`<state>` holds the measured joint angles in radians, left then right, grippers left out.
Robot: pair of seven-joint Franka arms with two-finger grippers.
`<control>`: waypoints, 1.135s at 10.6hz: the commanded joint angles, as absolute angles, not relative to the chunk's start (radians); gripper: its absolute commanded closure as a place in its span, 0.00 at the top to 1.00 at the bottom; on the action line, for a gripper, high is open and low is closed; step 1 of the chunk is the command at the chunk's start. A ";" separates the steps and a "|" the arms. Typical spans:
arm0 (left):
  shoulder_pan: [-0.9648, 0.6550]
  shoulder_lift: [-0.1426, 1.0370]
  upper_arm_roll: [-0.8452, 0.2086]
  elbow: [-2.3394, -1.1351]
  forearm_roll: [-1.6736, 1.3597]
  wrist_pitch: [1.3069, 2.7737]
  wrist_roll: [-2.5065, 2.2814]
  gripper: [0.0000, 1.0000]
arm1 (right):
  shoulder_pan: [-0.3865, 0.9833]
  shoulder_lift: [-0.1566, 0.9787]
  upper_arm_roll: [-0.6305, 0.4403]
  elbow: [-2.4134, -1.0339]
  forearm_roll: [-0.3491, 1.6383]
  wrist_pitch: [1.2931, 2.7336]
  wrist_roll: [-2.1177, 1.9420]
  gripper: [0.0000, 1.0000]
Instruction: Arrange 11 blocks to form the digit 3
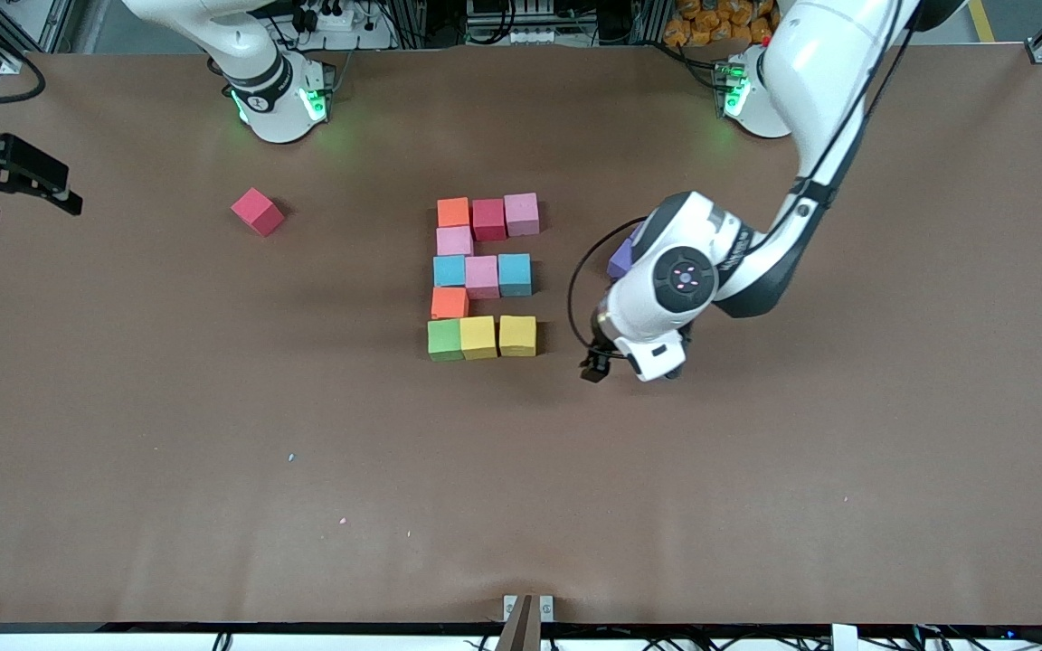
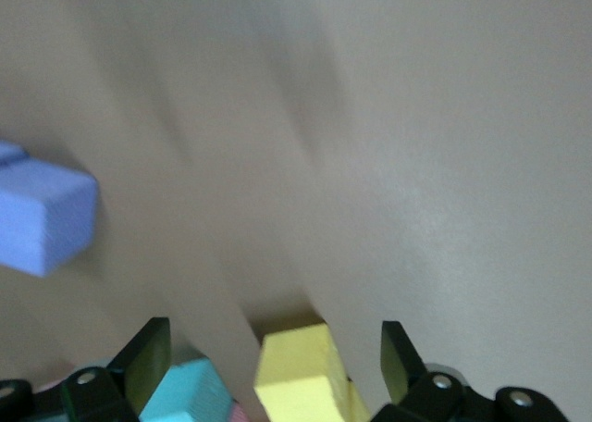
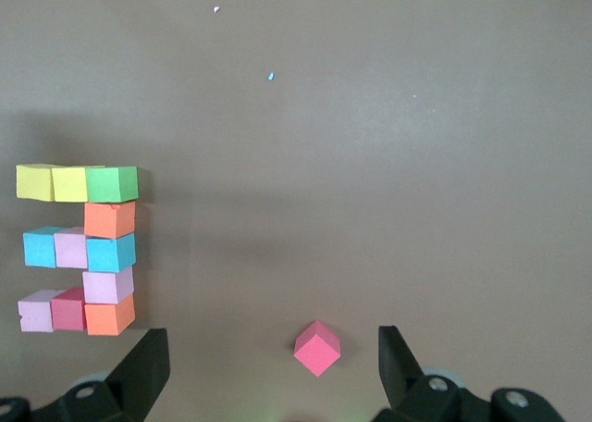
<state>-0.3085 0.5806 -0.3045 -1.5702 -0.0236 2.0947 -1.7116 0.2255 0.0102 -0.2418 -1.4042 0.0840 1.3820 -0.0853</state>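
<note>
The blocks form a blocky digit 3 (image 1: 482, 276) (image 3: 88, 251) at mid-table. Its rows are orange (image 1: 453, 212), red and pink, then blue, pink (image 1: 481, 276) and blue, then green (image 1: 445, 339) and two yellow. Single pink and orange cubes join the rows. My left gripper (image 1: 595, 369) (image 2: 274, 362) is open and empty, over bare table beside the end yellow block (image 1: 517, 335) (image 2: 301, 376), not touching it. My right gripper (image 1: 33, 210) (image 3: 274, 357) is open and empty, high over the right arm's end of the table.
A loose reddish-pink cube (image 1: 257, 212) (image 3: 317, 348) lies alone toward the right arm's end, far below the right gripper. A purple cube (image 1: 620, 258) (image 2: 42, 218) sits by the left arm's wrist, partly hidden by it. Small foam crumbs (image 1: 290, 457) dot the table nearer the front camera.
</note>
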 commanded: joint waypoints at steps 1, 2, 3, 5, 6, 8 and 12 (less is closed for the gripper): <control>-0.293 0.514 -0.307 -1.618 0.104 2.011 -1.588 1.00 | 0.198 -0.009 -0.233 -1.405 0.106 1.365 -0.107 1.00; -0.293 0.509 -0.307 -1.618 0.139 1.982 -1.531 1.00 | 0.196 -0.012 -0.233 -1.405 0.104 1.365 -0.120 1.00; -0.290 0.496 -0.307 -1.617 0.161 1.953 -1.461 1.00 | 0.196 -0.012 -0.236 -1.407 0.103 1.364 -0.123 1.00; -0.255 0.463 -0.307 -1.617 0.189 1.899 -1.273 1.00 | 0.198 -0.015 -0.238 -1.407 0.089 1.361 -0.120 1.00; -0.232 0.440 -0.307 -1.615 0.201 1.869 -1.168 1.00 | 0.196 -0.014 -0.241 -1.407 0.089 1.361 -0.120 1.00; -0.186 0.398 -0.307 -1.609 0.202 1.824 -0.981 1.00 | 0.198 -0.005 -0.242 -1.410 0.089 1.361 -0.120 1.00; -0.103 0.322 -0.307 -1.589 0.202 1.776 -0.653 1.00 | 0.196 -0.002 -0.242 -1.417 0.091 1.342 -0.117 1.00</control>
